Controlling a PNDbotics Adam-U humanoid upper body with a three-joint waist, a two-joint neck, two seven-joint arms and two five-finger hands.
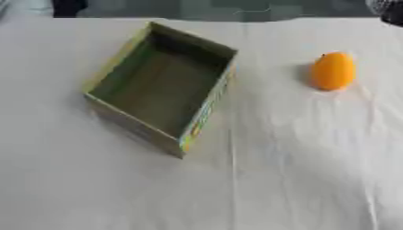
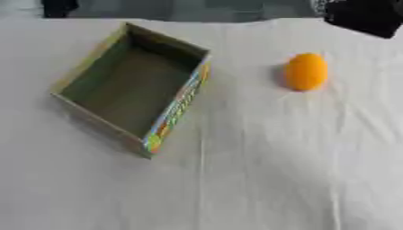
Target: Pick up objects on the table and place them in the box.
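White cloth [image 1: 299, 179] covered the table, and its near part, closest to the camera, lay bare, with soft wrinkles and a long crease running from the near edge towards the middle.

Beyond that stood the box [image 1: 206, 104], an open rectangular carton set askew on the left half of the table, one corner pointing at the near edge and its long sides running diagonally towards the far edge. Its inner walls and floor were a dull green-grey, and nothing could be seen inside it. The long outer wall facing right carried bright printing in yellow, green and orange, best seen in the right eye view.

Well apart from the box, on the right half of the table and nearer the far edge than the near one, lay the orange round object [image 2: 305, 72], smooth and ball-shaped, with no clear long axis. It rested on the cloth with a faint shadow on its left side, touching nothing else.

At the far right corner a dark shape, the right hand [image 2: 370, 15], came into both views from the upper corner, above the cloth and well clear of the orange object. Too little of it showed to tell whether its fingers were spread or curled. The left hand showed in neither view.
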